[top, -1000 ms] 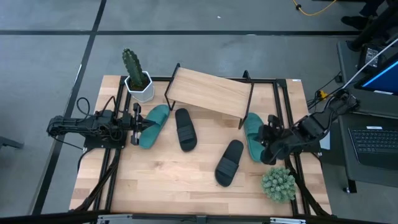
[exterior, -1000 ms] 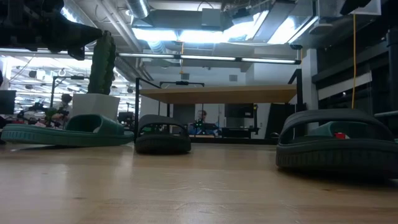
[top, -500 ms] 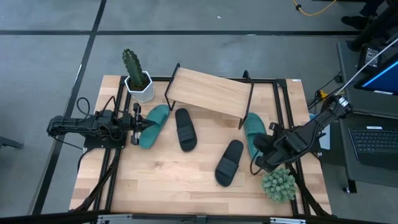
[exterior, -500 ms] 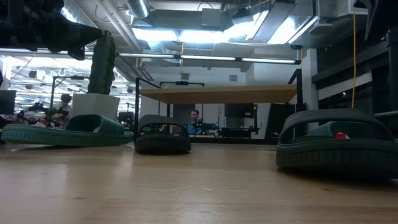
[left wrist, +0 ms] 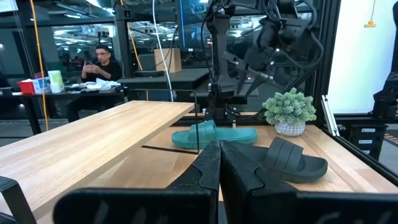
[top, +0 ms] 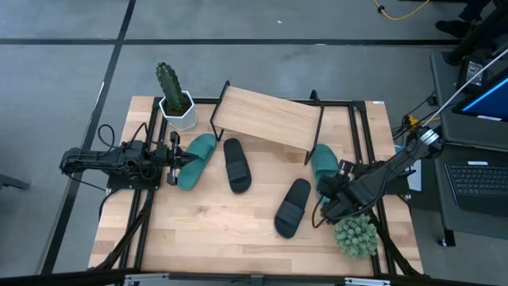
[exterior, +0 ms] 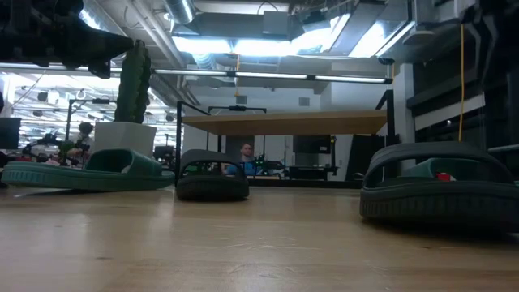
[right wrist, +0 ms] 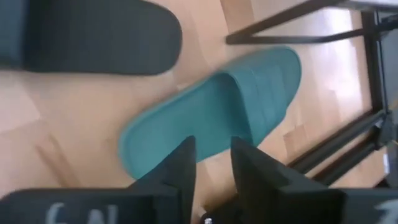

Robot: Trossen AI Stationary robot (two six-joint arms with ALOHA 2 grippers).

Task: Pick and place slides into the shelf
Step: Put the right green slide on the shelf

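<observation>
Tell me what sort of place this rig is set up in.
Probably a robotics lab or open workshop. The low view shows exposed ceiling ducts and strip lights; the left wrist view shows a person seated at a cluttered workbench; the high view shows a laptop beside the table.

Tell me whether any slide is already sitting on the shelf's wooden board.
No: in the high view the shelf board is bare, and both teal slides and both black slides lie on the table.

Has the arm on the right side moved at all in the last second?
Yes. In the high view the right end effector has turned and lowered over the right teal-green rubber slide.
</observation>
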